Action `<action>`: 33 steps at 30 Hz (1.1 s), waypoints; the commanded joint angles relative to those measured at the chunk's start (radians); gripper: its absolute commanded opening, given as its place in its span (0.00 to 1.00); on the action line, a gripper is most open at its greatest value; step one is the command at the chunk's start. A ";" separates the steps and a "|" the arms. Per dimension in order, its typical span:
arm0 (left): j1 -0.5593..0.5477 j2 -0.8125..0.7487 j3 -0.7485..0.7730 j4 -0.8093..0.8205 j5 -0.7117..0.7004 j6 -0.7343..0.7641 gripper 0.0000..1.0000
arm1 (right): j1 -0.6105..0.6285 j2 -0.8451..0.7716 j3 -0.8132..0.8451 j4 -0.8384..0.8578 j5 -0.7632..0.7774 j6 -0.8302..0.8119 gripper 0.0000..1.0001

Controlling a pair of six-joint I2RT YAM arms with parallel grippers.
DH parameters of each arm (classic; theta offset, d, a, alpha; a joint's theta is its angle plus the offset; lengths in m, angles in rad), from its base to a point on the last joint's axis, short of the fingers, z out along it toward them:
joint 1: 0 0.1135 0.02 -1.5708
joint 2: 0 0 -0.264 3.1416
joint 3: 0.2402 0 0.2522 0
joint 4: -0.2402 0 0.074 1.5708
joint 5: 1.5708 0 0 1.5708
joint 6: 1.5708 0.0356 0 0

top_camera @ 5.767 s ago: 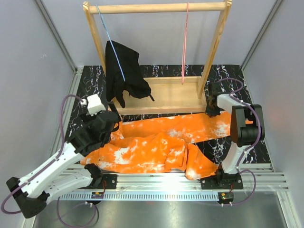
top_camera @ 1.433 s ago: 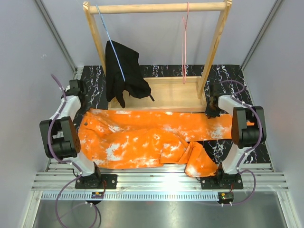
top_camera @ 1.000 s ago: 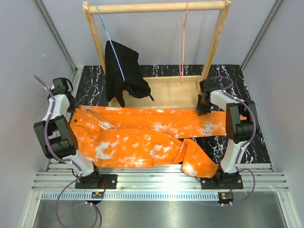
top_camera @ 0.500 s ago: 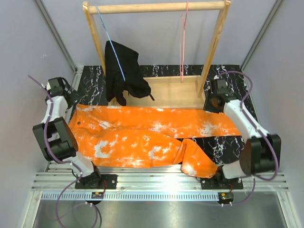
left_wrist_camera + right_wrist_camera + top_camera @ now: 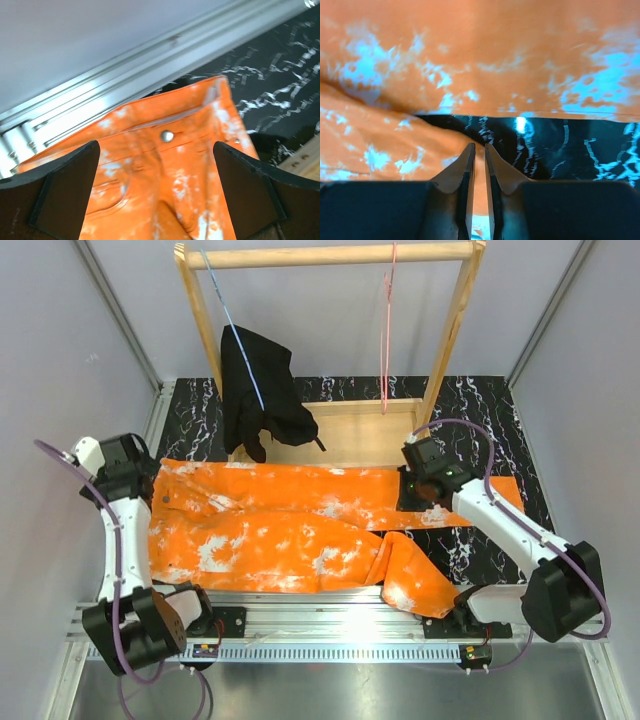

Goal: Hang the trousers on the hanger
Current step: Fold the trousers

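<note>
Both claws are empty, my left claw [image 5: 155, 150] spread wide over the waistband [image 5: 170, 116] and my right claw [image 5: 479, 150] pinched shut above a leg, so the trousers [image 5: 290, 525] lie flat on the table [image 5: 500, 400], the hanger [image 5: 388, 330] hangs bare, and all the hanging remains.

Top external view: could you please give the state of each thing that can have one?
trousers: spread flat on the table, not on a hanger.
hanger: hanging bare from the rack.
black garment: hanging on the blue hanger.
left gripper: open, over the waistband.
right gripper: shut, over a trouser leg.
</note>
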 commanded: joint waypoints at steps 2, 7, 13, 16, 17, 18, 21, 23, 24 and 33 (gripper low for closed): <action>0.018 -0.083 -0.102 -0.112 -0.145 -0.113 0.99 | 0.119 0.018 -0.010 0.068 -0.011 0.085 0.20; 0.075 -0.193 -0.261 -0.171 -0.119 -0.316 0.98 | 0.169 0.034 -0.001 0.086 -0.007 0.101 0.21; 0.077 -0.310 -0.372 -0.226 -0.228 -0.481 0.93 | 0.174 0.003 -0.015 0.073 0.019 0.088 0.22; 0.077 -0.287 -0.399 -0.235 -0.279 -0.524 0.90 | 0.176 -0.004 -0.026 0.079 0.016 0.093 0.22; 0.078 -0.269 -0.410 -0.235 -0.280 -0.546 0.89 | 0.176 -0.004 -0.027 0.085 0.013 0.095 0.22; 0.078 -0.258 -0.415 -0.237 -0.274 -0.557 0.87 | 0.176 -0.004 -0.030 0.088 0.010 0.099 0.22; 0.078 -0.223 -0.444 -0.228 -0.259 -0.616 0.78 | 0.176 -0.006 -0.039 0.099 0.002 0.105 0.22; 0.078 -0.197 -0.459 -0.204 -0.241 -0.623 0.77 | 0.176 -0.004 -0.035 0.094 0.007 0.104 0.22; 0.078 -0.189 -0.464 -0.204 -0.239 -0.629 0.77 | 0.176 -0.006 -0.035 0.093 0.013 0.104 0.22; 0.092 -0.105 -0.426 -0.183 -0.225 -0.610 0.86 | 0.177 -0.006 -0.023 0.083 0.021 0.102 0.22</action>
